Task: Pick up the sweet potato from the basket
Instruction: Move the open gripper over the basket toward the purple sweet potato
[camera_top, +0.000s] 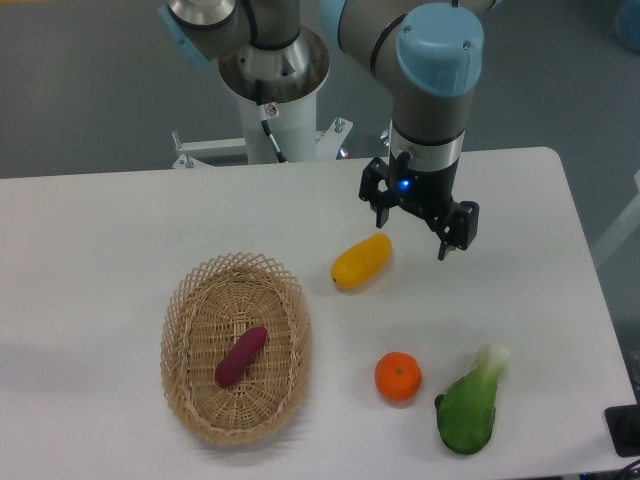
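Arm (432, 70) upright, jaws apart, downward.

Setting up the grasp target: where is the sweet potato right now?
The sweet potato lies inside the wicker basket at the lower left of the camera view, left of the orange and well away from the end effector.

Sweet potato (241, 356) lying aslant inside basket (185, 310) on white counter (90, 230); end effector (414, 236) poised well apart, fingers spread, just beside yellow fruit (362, 262); orange (398, 377) near leafy green vegetable (470, 405).
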